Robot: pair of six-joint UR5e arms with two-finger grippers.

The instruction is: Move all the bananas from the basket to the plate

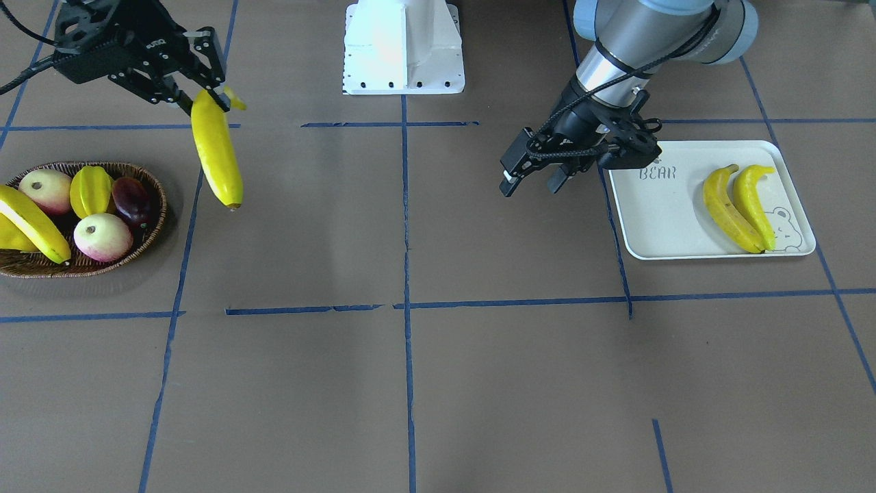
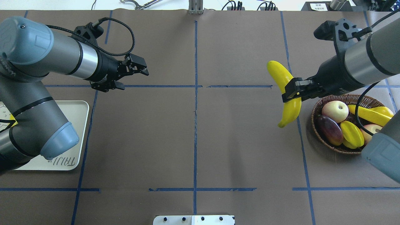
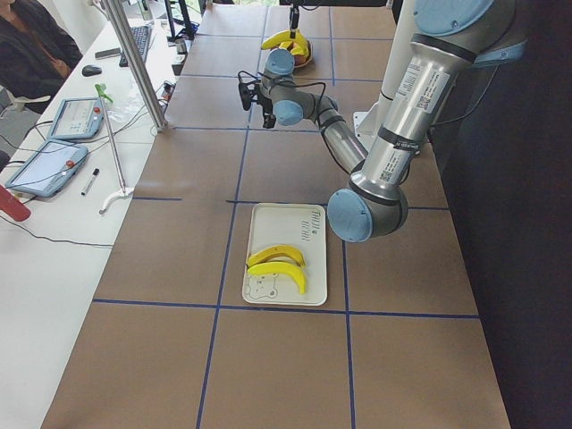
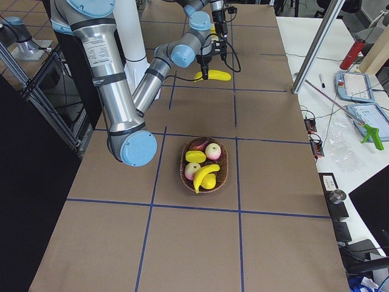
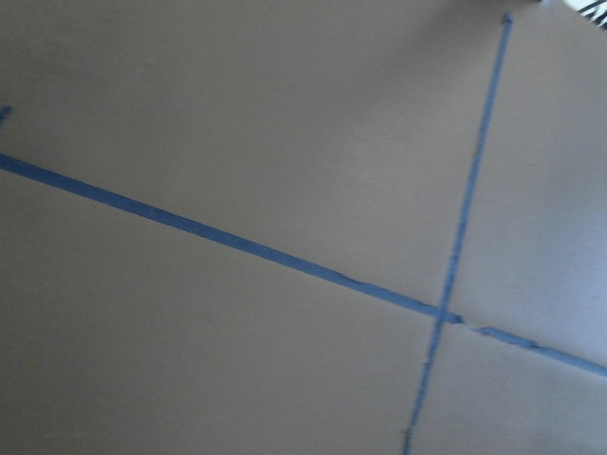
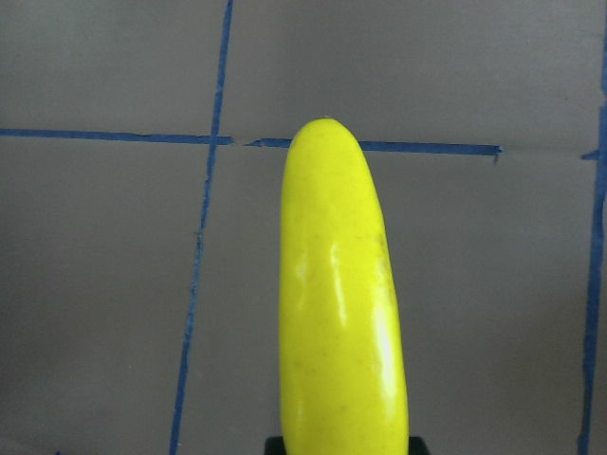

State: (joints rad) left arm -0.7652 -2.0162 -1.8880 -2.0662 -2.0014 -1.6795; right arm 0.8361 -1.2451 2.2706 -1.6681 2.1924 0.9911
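My right gripper (image 2: 292, 92) is shut on a yellow banana (image 2: 281, 76) and holds it in the air beside the wicker basket (image 2: 313, 120); it shows in the front view (image 1: 217, 154) and fills the right wrist view (image 6: 341, 303). One banana (image 1: 31, 222) lies in the basket (image 1: 82, 270). Two bananas (image 1: 729, 209) (image 1: 753, 198) lie side by side on the white plate (image 1: 664, 219). My left gripper (image 2: 135, 80) is open and empty, above the table just beside the plate's inner edge (image 2: 78, 131).
The basket also holds two apples (image 1: 102, 236), a yellow starfruit (image 1: 91, 190), a dark purple fruit (image 1: 130, 200) and a stubby yellow fruit (image 2: 384, 110). The robot's white base (image 1: 404, 48) stands at the table's middle edge. Blue tape lines cross the brown table.
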